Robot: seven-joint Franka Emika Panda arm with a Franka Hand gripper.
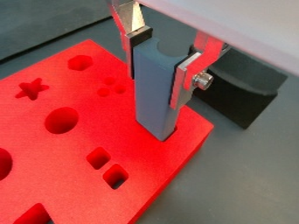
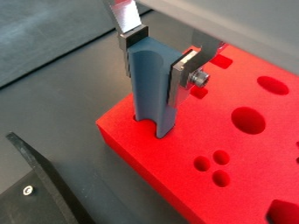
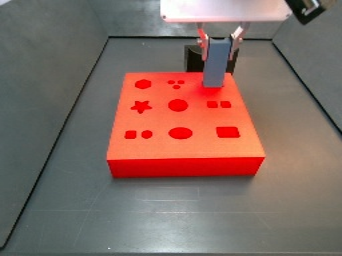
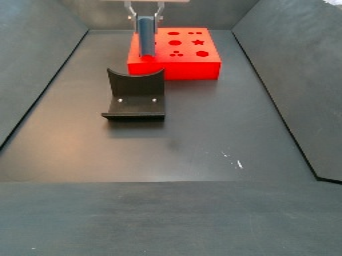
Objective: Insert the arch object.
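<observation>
My gripper [image 1: 163, 52] is shut on a tall blue-grey upright bar [image 1: 155, 92] with a curved scoop in its top end. It shows the same in the other wrist view: gripper [image 2: 162, 54], bar [image 2: 152, 92]. The bar's lower end stands in a hole near a corner of the flat red board [image 1: 70, 131], which has several shaped holes. In both side views the gripper [image 3: 218, 45] [image 4: 143, 22] holds the bar [image 3: 214, 68] [image 4: 140, 45] upright over an edge of the board [image 3: 181, 150] [image 4: 194, 62]. A dark fixture with a curved top shows in the second side view.
The dark fixture [image 4: 134, 95] stands on the grey floor beside the board, close to the bar's side [image 1: 246, 96] [image 2: 35, 184]. Raised walls run along the floor's sides [image 3: 54, 150].
</observation>
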